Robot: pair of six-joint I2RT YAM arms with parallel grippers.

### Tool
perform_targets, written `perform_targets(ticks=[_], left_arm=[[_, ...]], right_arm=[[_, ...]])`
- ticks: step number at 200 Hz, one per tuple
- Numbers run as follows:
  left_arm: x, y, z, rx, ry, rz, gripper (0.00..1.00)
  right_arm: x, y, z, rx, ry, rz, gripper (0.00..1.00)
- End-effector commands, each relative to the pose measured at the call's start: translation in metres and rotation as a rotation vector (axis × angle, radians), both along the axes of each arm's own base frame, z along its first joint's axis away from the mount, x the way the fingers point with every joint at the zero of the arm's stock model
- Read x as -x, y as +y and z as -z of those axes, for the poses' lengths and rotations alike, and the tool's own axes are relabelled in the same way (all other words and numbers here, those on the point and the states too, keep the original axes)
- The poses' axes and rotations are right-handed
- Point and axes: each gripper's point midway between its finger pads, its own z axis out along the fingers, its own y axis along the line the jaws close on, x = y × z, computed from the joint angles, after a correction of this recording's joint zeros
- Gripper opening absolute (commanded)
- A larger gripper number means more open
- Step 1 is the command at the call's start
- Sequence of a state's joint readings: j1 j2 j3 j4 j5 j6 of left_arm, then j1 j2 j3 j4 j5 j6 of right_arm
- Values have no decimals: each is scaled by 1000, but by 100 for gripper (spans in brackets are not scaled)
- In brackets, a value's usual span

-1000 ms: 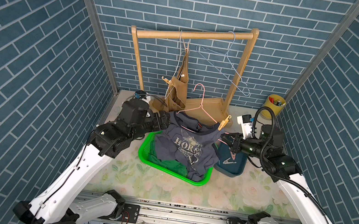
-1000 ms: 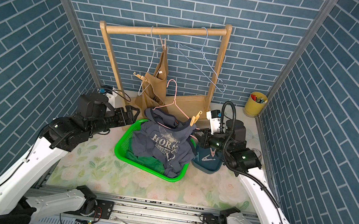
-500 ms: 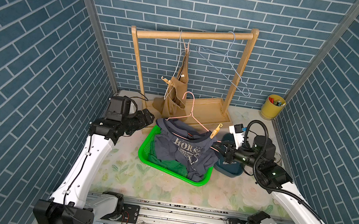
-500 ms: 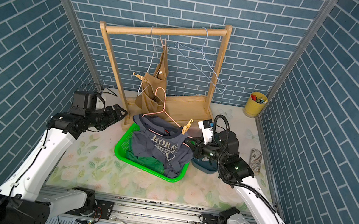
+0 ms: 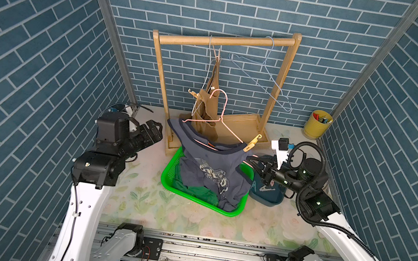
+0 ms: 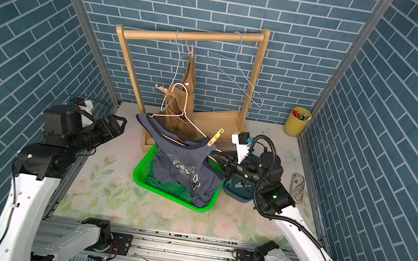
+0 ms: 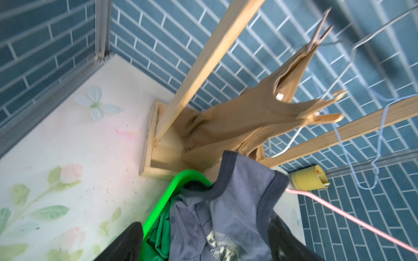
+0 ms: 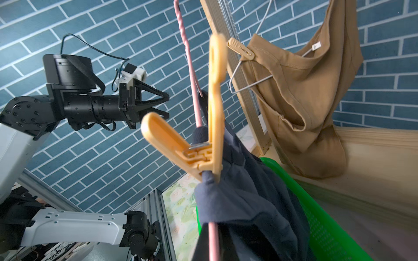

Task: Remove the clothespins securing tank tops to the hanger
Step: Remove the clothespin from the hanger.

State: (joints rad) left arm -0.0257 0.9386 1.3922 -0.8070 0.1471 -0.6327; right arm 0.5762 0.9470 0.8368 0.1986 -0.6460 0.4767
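Where blue brick-patterned walls [image 5: 221, 4] enclose the floral bench [image 5: 149, 201], the left tool [image 5: 159, 133] is held apart, while the right tool [image 5: 250, 160] is clamped on the pink hanger [image 5: 231, 131].

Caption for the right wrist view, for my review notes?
Yellow clothespin clamps the grey-blue tank top to the pink hanger; open left gripper hovers beyond, tan tank top hangs behind.

Staged robot lab booth: blue brick-print wall panels [image 5: 220, 12] box in a floral-print tabletop [image 5: 149, 201]. A slotted metal mounting rail [image 5: 212, 253] runs well in front of the right gripper [image 5: 250, 159].
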Motion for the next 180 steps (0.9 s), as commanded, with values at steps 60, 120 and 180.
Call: perform_targets(ticks=[60,120,180], left_arm=[[-62,-27,23,141,73,120,89],[-93,-65,16,318,53,305,80],[-87,-67,20,310,53,317,74]], right_arm=[[11,9,-27,-162,-73,-81,0],[7,20,-18,-144,-38,-119,0],[-5,35,-4,-145,-5,-140,0]])
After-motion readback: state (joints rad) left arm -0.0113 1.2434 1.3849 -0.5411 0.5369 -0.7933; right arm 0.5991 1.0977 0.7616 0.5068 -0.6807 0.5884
